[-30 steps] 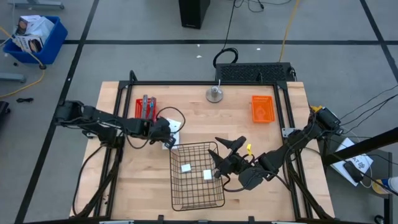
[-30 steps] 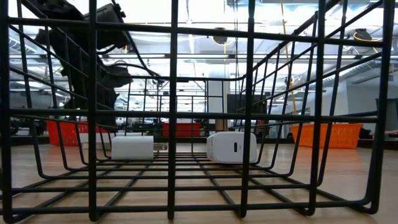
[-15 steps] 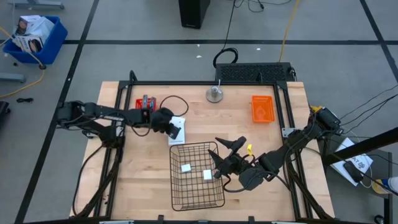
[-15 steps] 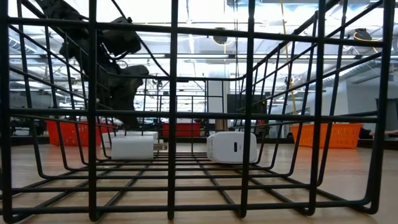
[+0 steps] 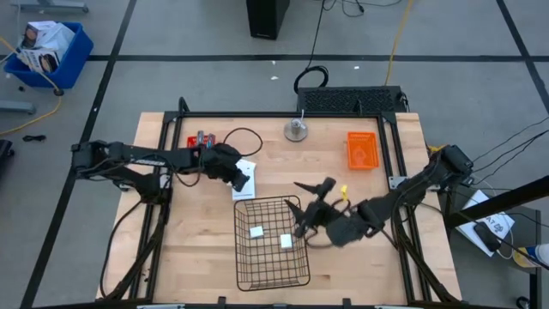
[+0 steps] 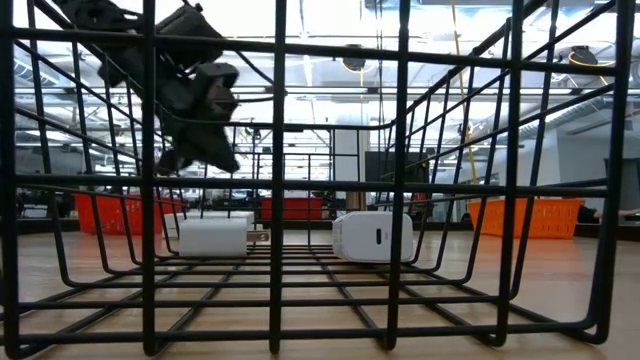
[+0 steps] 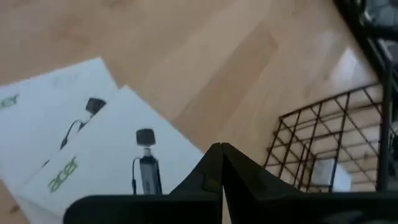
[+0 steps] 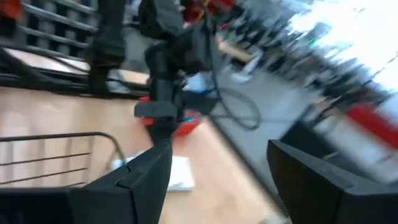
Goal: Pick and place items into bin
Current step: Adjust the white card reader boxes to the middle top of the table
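Two small white blocks [image 5: 256, 231] [image 5: 286, 242] lie on the floor of the black wire bin [image 5: 273, 273], and the low view shows them [image 6: 212, 238] [image 6: 373, 237] side by side. Flat white card packets [image 5: 247, 166] [image 7: 93, 162] with black print lie overlapping on the table beyond the bin's far left corner. My left gripper [image 5: 242, 181] [image 7: 221, 149] hangs shut above their near edge, nothing between its fingers. My right gripper [image 5: 313, 187] [image 8: 217, 174] is open over the bin's far right corner, holding nothing.
A red tray [image 5: 196, 142] sits at the far left, partly under my left arm, with a black cable loop [image 5: 244, 136] beside it. An orange tray [image 5: 362, 149] and a round metal piece [image 5: 296, 130] stand near the far edge. Bare wood lies left of the bin.
My left gripper has risen and swung from the bin's far left corner toward the far edge and the right, tipping less steeply, and now hangs over the packets. My right gripper has shifted slightly toward the far edge and rolled. The blocks in the bin have stayed put.
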Motion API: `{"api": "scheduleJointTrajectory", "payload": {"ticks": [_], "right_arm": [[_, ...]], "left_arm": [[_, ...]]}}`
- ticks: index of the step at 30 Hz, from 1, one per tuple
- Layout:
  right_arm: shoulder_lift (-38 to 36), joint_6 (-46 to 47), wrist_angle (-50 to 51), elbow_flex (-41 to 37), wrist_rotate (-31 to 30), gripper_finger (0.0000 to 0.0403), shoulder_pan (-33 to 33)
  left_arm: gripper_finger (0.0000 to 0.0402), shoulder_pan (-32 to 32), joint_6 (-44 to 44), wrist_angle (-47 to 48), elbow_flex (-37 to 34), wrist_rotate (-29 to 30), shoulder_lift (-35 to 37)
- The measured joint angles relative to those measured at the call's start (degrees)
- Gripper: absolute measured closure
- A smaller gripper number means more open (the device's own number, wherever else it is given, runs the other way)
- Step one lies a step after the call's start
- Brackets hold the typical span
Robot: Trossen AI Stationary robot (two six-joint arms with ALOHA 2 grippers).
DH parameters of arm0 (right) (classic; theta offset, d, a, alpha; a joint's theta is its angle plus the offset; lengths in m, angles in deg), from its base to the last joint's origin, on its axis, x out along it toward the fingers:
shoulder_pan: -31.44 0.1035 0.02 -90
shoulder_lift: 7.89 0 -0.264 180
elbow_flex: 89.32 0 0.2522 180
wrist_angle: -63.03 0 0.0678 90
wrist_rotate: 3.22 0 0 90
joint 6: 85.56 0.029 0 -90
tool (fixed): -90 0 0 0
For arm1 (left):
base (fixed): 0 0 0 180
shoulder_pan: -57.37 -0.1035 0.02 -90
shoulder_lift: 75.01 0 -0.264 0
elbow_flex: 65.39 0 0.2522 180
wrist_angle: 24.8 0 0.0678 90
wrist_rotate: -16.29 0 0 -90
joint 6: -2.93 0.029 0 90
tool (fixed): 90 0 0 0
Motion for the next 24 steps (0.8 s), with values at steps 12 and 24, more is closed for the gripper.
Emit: {"api": "scheduleJointTrajectory", "payload": {"ticks": [12, 24], "right_arm": [[-11.38, 30.52, 22.81, 0.02, 37.48, 0.0216, -20.8], [-7.4, 36.33, 24.2, -2.49, 77.47, 0.0232, -48.18]], "left_arm": [[0.0397, -0.05, 1.67, 13.15, -0.07, 4.89, 12.27], [0.0386, -0.05, -0.43, 21.51, -0.07, 6.19, 7.66]]}}
